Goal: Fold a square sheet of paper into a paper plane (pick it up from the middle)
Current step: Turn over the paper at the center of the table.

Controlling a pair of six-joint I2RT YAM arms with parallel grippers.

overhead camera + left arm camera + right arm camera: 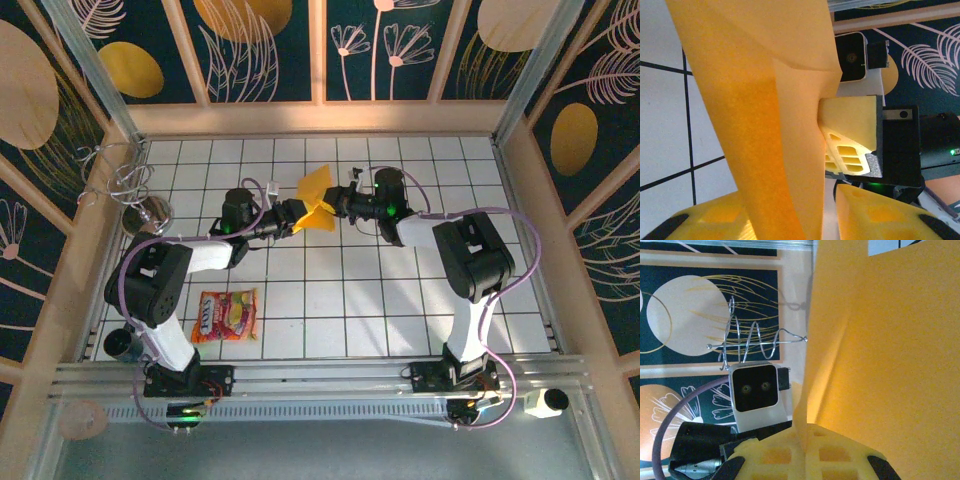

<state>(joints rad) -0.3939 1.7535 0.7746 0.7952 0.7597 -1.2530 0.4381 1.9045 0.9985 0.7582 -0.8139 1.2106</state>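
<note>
Observed from the near side of the white tiled desk (pixel 400 300). The two arms meet nose to nose above its middle, and the thin orange-yellow sheet of paper (pixel 316 186) hangs in the air between them, off the surface.

The sheet is bent and creased. One flap stands up and leans toward the far wall, and a lower part sits at the level of the fingers.

Right end effector (pixel 334 208): pressed together on the paper. In its own wrist view the sheet (pixel 890 365) rises straight out of the closed yellow fingers (pixel 805 460). From the left wrist, one of those fingers (pixel 850 120) lies flat against the side of the sheet (pixel 765 100).

Left end effector (pixel 297 219): its yellow fingers stand one on each side of the paper's lower part (pixel 790 220). The left-hand finger sits against the sheet, with a thin sliver of gap on the other side. Whether they are pinching the paper I cannot tell.

Surroundings:
- A red-and-yellow printed snack packet (pixel 225 315) lies flat on the desk near the left arm's base, well apart from the paper.
- A silver wire spiral stand (pixel 128 182) sits at the far left corner, also well apart.
- A small black cylinder (pixel 120 343) rests at the left near edge.

Obstruction: the sheet itself screens much of each wrist camera's outlook.
</note>
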